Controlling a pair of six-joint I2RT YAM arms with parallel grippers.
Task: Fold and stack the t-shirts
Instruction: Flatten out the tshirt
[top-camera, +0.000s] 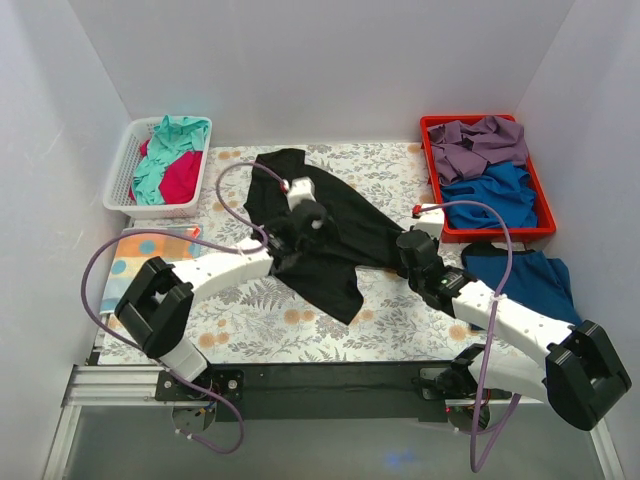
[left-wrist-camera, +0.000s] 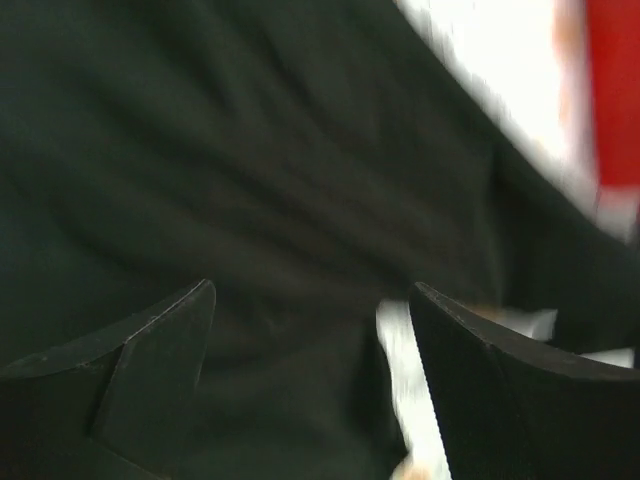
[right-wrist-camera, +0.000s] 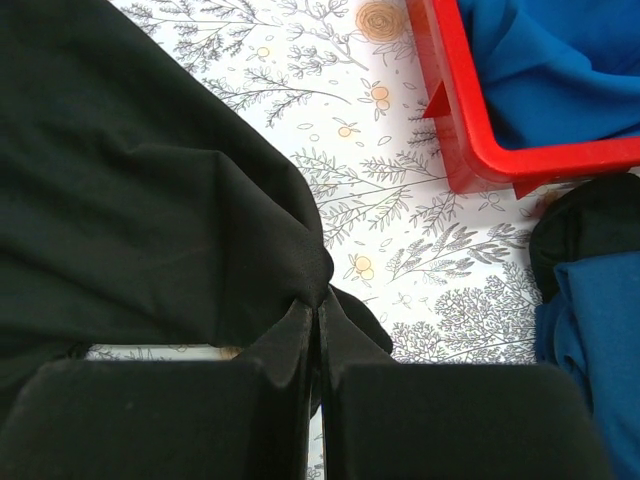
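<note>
Right gripper (right-wrist-camera: 318, 312) first: jaws fully closed, with a thin fold of the black t-shirt (right-wrist-camera: 130, 200) pinched between the tips at the shirt's right end. Left gripper (left-wrist-camera: 312, 292) is wide open and holds nothing. It hovers over the middle of the same shirt; can't tell if the tips touch cloth.

Shirt location: mid-table on the floral sheet (top-camera: 250, 330), bunched in a diagonal from far left to near centre, not flat. Dark blue t-shirt (top-camera: 520, 280) lies on the table at the right, just on the near side of the red bin (top-camera: 432, 190). Teal t-shirt (top-camera: 175, 135) and magenta t-shirt (top-camera: 182, 180) sit in the white basket (top-camera: 118, 185), far left.

Risks as I see them:
- Right pinch is small, so a hard pull to spread the shirt likely slips it out.
- Left closing on bunched cloth grabs several layers, and the fold comes out skewed.
- Right gripper sits close to the bin's near-left corner and the blue shirt. A pull to the right could drag black cloth over either.
- With only one hold, lifting now dangles the shirt instead of spreading it.
</note>
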